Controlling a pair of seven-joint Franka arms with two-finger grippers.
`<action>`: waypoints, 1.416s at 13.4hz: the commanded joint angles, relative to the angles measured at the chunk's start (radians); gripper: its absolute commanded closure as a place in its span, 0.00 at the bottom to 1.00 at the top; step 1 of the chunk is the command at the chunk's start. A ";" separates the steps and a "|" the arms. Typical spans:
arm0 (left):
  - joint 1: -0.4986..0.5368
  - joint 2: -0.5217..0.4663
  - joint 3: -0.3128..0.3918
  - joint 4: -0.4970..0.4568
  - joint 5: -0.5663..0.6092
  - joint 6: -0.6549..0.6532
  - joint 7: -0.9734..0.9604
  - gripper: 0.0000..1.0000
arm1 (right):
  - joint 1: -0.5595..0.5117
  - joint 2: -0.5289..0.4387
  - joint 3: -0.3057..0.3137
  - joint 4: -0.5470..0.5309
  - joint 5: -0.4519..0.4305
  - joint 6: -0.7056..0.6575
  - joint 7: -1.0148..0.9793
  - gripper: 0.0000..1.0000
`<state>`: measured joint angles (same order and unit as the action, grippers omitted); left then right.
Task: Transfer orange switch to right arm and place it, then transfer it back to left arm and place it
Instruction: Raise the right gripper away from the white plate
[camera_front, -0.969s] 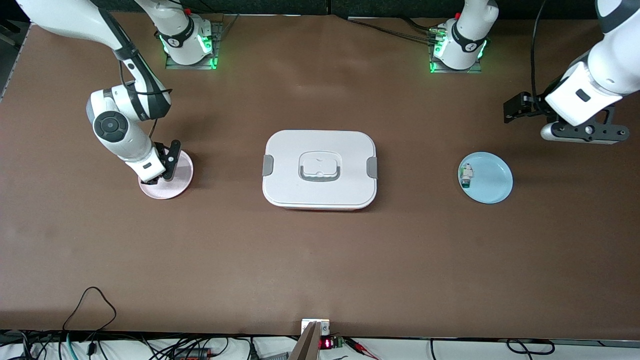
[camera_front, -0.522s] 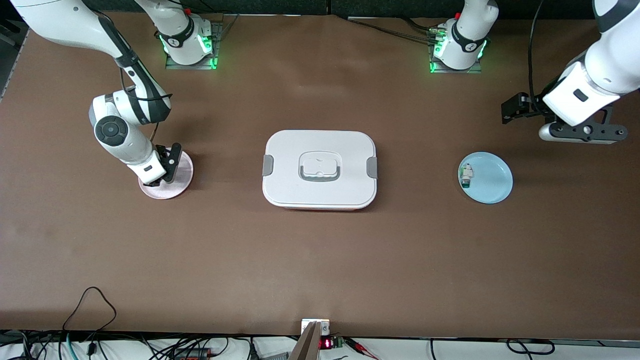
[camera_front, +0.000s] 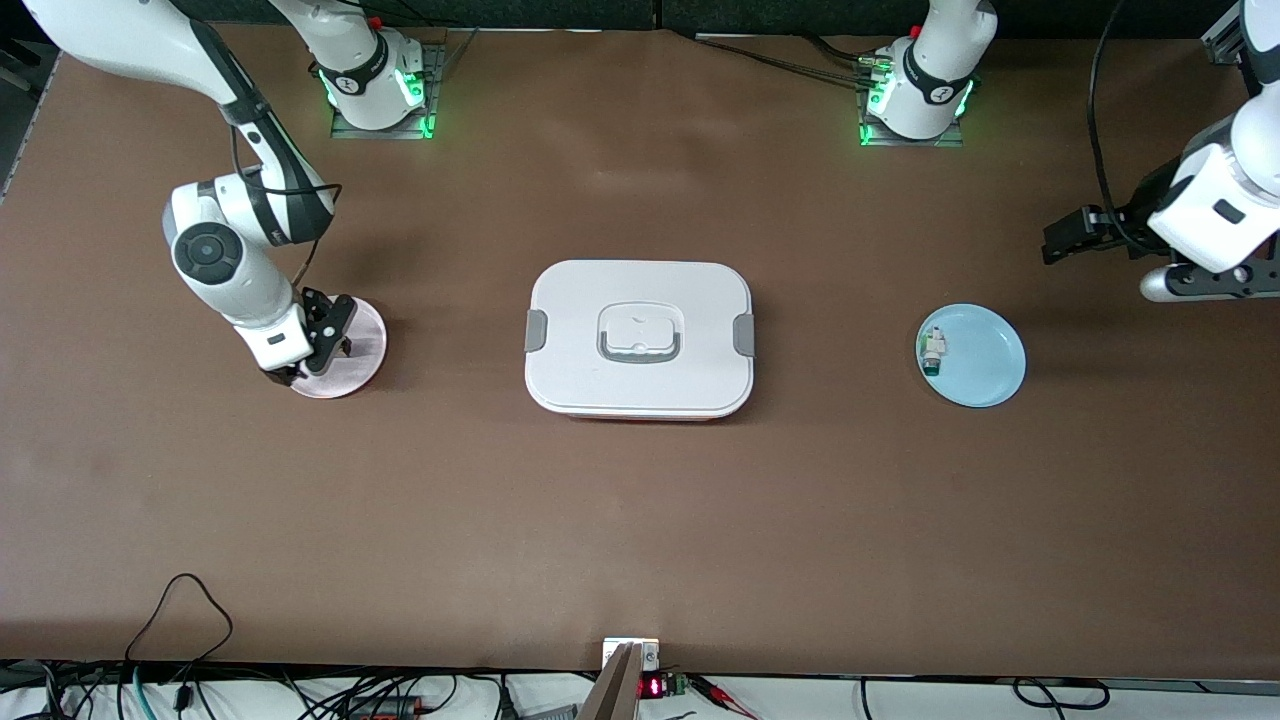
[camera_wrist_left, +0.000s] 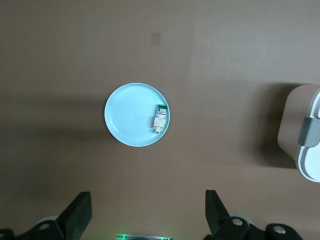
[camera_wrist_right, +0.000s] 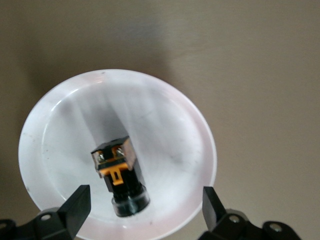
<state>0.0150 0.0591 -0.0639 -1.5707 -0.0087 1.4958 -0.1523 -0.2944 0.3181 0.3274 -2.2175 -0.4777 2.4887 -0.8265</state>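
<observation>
The orange switch (camera_wrist_right: 119, 175), black with an orange face, lies on the pink plate (camera_wrist_right: 175, 125); in the front view the right arm hides it. My right gripper (camera_front: 318, 340) hangs open just over the pink plate (camera_front: 362, 345), its fingers (camera_wrist_right: 77, 205) wide on either side of the switch. The white box (camera_front: 640, 338) sits mid-table between the two plates. My left gripper (camera_front: 1195, 285) is open and empty, up in the air at the left arm's end of the table, over bare table beside the blue plate (camera_front: 985, 360).
A small white-and-green component (camera_front: 932, 352) lies on the blue plate, also seen in the left wrist view (camera_wrist_left: 160, 119). Cables and a small device (camera_front: 632, 655) line the table edge nearest the front camera.
My right gripper has shifted slightly over the pink plate, toward the front camera. My left arm has shifted slightly away from the box toward the table's end.
</observation>
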 joint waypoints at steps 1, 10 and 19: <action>0.013 0.013 -0.025 0.029 0.010 -0.006 -0.030 0.00 | 0.017 -0.043 0.016 0.071 0.094 -0.101 0.075 0.00; 0.008 0.004 -0.024 0.020 0.010 -0.009 -0.030 0.00 | 0.092 -0.120 0.012 0.384 0.451 -0.485 0.600 0.00; -0.035 0.004 0.007 0.018 0.009 -0.009 -0.029 0.00 | 0.211 -0.189 -0.154 0.752 0.519 -0.976 0.820 0.00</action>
<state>-0.0010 0.0594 -0.0728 -1.5690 -0.0088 1.4956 -0.1730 -0.1254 0.1302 0.2092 -1.5532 0.0358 1.5803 -0.0250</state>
